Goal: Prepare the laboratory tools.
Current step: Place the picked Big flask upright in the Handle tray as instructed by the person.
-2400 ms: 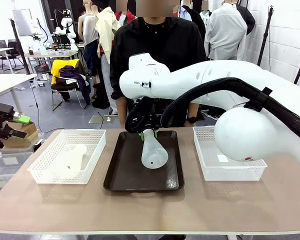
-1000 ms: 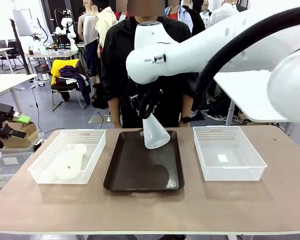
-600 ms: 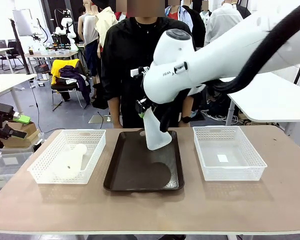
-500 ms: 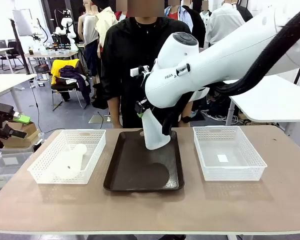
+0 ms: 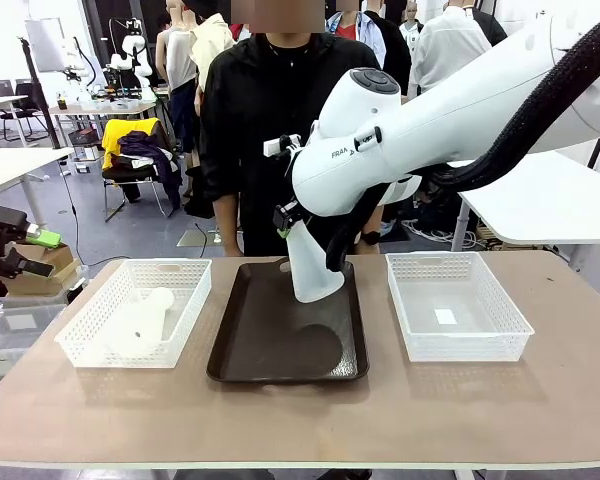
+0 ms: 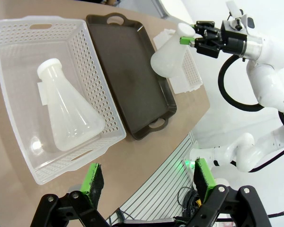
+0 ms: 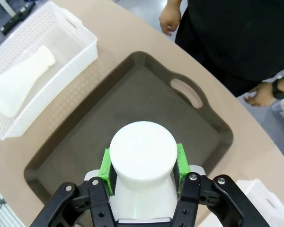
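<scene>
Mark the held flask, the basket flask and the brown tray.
held flask (image 5: 307, 272), front view, cone body.
basket flask (image 6: 70, 117), left wrist view, cone body.
brown tray (image 5: 265, 335), front view, bare floor.

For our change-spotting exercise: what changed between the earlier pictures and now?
The right gripper, shut on the neck of one Erlenmeyer flask, raised it off the brown tray to hang above it. The other flask stayed lying in the left mesh basket; tray and right basket did not move.
</scene>
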Available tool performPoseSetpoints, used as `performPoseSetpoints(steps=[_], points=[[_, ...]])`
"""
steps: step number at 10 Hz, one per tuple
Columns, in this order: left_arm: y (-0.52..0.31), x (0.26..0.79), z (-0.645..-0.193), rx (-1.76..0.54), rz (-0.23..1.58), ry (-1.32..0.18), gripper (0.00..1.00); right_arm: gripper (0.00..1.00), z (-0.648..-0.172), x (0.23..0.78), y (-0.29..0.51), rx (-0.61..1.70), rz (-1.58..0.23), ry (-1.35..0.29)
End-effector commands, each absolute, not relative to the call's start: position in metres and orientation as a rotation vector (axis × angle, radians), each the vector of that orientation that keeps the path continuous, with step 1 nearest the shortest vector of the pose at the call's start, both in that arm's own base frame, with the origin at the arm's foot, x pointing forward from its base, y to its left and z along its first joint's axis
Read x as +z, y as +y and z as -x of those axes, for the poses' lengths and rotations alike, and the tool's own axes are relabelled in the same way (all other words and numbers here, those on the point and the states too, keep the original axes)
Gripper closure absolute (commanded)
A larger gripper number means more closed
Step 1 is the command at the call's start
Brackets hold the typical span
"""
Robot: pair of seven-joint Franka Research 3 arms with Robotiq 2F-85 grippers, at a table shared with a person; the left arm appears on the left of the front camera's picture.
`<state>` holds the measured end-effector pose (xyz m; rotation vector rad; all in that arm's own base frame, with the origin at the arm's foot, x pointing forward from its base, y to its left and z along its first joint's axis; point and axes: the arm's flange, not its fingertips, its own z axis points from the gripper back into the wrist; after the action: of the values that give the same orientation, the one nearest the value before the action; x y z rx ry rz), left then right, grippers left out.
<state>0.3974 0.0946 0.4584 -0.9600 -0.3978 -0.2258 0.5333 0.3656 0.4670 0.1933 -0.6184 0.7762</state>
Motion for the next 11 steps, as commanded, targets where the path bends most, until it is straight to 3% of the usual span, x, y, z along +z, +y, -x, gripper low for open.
performPoseSetpoints(steps=[1,5,11], points=[[0.097,0.459,-0.395,-0.238,0.953,-0.393,0.00,1.00,-0.535,0.468,0.365,0.916,-0.245,-0.669],[0.097,0.459,-0.395,-0.238,0.953,-0.393,0.00,1.00,-0.530,0.462,0.346,1.283,-0.463,-0.954],[0.097,0.459,-0.395,-0.238,0.953,-0.393,0.00,1.00,-0.546,0.432,0.311,1.353,-0.694,-1.187]])
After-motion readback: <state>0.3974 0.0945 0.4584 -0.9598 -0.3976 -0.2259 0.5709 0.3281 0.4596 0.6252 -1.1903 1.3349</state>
